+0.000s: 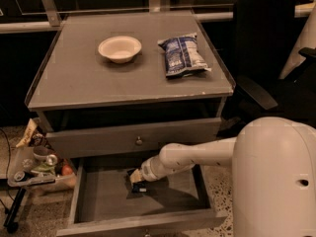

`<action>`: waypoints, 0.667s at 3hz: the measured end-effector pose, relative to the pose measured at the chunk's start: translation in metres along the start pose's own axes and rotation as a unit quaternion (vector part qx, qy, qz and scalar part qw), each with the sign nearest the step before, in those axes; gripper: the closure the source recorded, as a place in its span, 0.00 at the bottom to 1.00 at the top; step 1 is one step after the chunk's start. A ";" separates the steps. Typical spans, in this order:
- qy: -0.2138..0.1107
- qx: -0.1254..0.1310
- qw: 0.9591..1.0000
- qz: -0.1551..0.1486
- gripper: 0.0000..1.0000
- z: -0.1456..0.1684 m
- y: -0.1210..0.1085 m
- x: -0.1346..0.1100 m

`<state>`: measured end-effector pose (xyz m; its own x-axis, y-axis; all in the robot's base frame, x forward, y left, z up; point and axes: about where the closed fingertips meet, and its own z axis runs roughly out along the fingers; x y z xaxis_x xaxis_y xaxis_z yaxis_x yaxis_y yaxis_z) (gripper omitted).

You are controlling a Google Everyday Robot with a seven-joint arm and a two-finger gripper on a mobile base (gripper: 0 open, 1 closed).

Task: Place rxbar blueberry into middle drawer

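Observation:
The middle drawer (98,201) is pulled out below the grey cabinet, a shallow grey tray. My white arm reaches down into it from the right, and the gripper (136,180) is low over the drawer floor near its middle. A small dark object (139,187) with a bluish tint, which looks like the rxbar blueberry, lies at the gripper tips, on or just above the drawer floor. I cannot tell whether it is held.
A white bowl (119,48) and a blue-and-white chip bag (182,55) sit on the cabinet top (89,83). The drawer with a round knob (138,141) is closed above. A cluttered tray (34,169) stands at the left, a black chair (261,58) at the right.

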<state>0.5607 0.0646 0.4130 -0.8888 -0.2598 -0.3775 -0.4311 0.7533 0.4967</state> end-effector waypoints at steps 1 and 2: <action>0.000 0.000 1.000 0.000 0.58 0.000 0.000 0.000; 0.000 0.000 1.000 0.000 0.35 0.000 0.000 0.000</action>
<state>0.5607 0.0647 0.4129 -0.8888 -0.2599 -0.3774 -0.4311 0.7533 0.4967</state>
